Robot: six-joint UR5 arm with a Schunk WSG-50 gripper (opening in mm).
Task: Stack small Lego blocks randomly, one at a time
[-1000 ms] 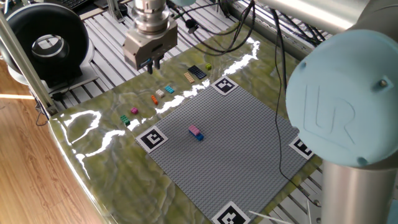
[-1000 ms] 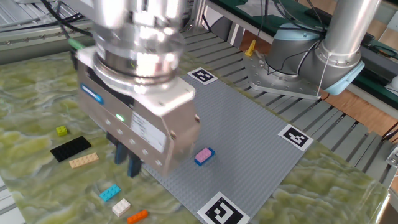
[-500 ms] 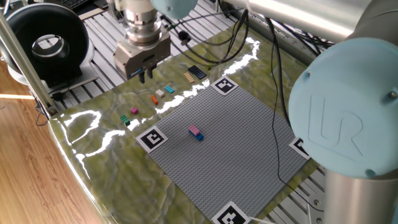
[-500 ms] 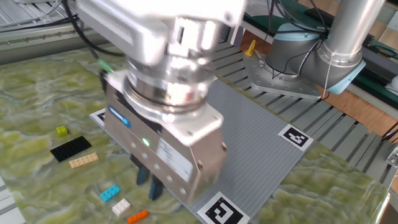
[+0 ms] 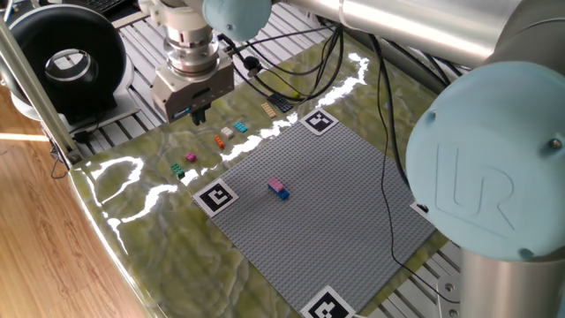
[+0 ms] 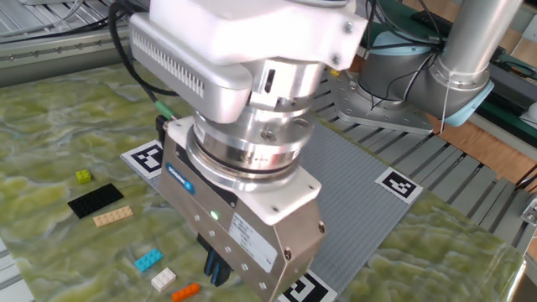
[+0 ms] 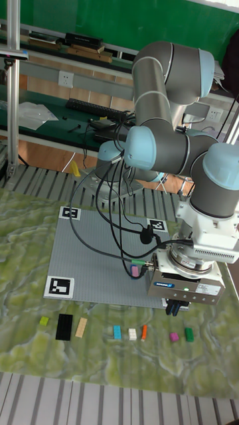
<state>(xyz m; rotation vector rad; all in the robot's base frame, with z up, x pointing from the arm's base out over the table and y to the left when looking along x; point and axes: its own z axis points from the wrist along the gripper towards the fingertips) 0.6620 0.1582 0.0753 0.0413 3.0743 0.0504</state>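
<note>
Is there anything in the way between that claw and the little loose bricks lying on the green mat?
Nothing visible blocks it. The gripper hangs in open air above the row of small bricks: cyan, white, orange, magenta and green. Only empty space shows beneath its fingertips.

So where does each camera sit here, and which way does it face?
One fixed view: high, behind the arm's shoulder, looking down over the baseplate; gripper far.
The other fixed view: low, at the loose bricks' side, facing the arm's base; gripper fills it.
Tall fixed view: also opposite the base, showing the whole arm.
All share the orange brick.
</note>
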